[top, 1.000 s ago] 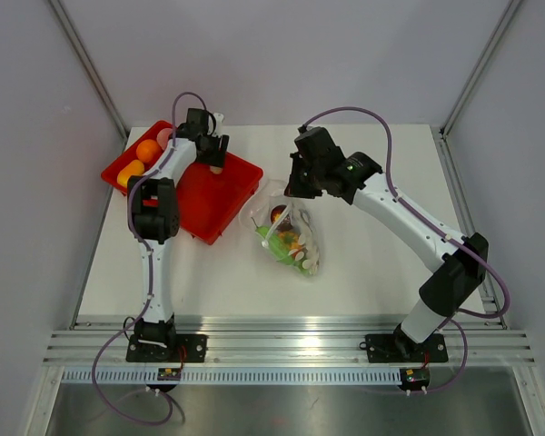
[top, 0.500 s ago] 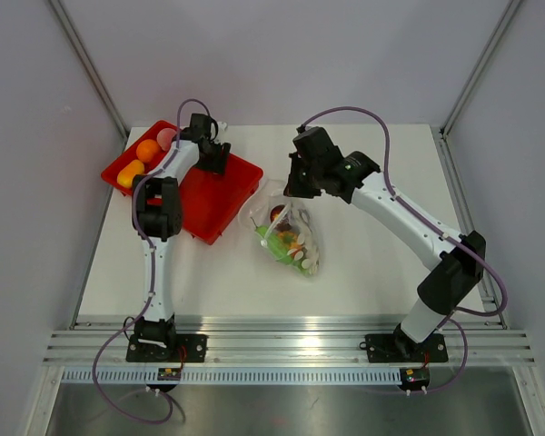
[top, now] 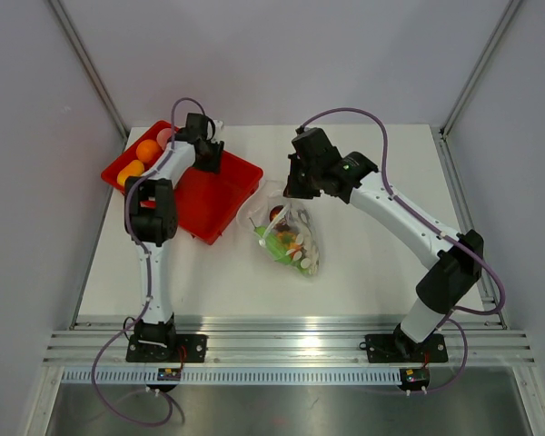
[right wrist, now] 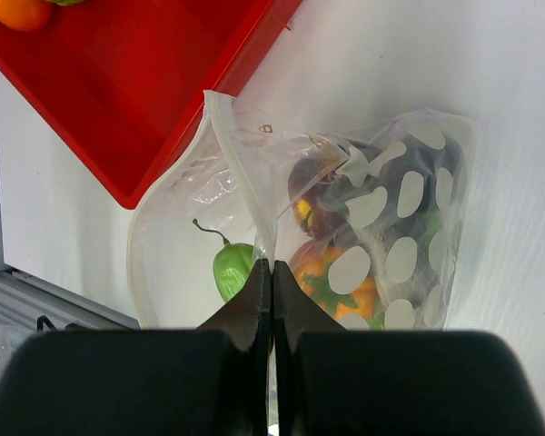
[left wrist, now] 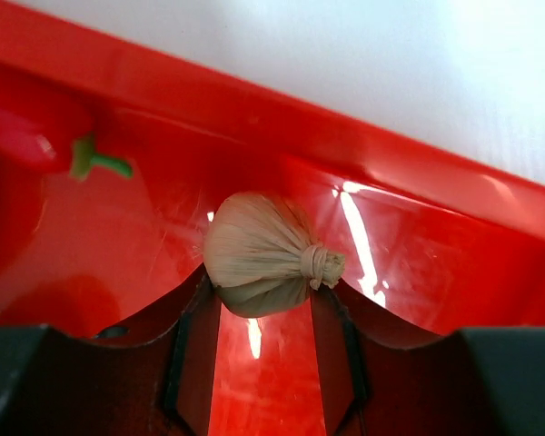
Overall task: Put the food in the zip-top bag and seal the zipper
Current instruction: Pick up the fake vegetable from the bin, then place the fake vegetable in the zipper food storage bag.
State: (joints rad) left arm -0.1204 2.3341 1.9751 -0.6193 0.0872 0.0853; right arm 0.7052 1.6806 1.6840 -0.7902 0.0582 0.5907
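Top view first: the left gripper (top: 209, 156) is down in the far part of the red tray (top: 209, 207), next to a couple of orange pieces (top: 145, 151) at the tray's left end. Can't read its claw from up here. The right gripper (top: 295, 189) hangs over the top edge of the zip-top bag (top: 291, 241), which lies on the table (top: 381, 263) just right of the tray and already has a bunch of food in it.

Left wrist cam: the fingers (left wrist: 195, 336) are clamped on a beige garlic bulb (left wrist: 259, 254), one on each side, but only right at the tips. It sits close to the tray wall. There's also a red pepper (left wrist: 18, 136) with a green stem off to the left.

Right wrist cam: that claw is pressed together on the bag's lip, right by the zipper (right wrist: 241, 173), holding the mouth up and open. A green pepper (right wrist: 232, 268) and an orange one (right wrist: 341, 286) show through the plastic.

My take: the bulb is round and barely caught, so squeeze it firmly before lifting, go straight up to clear the wall, then swing over to the open side of the mouth and drop it low. The right arm should just keep that lip raised and not budge.
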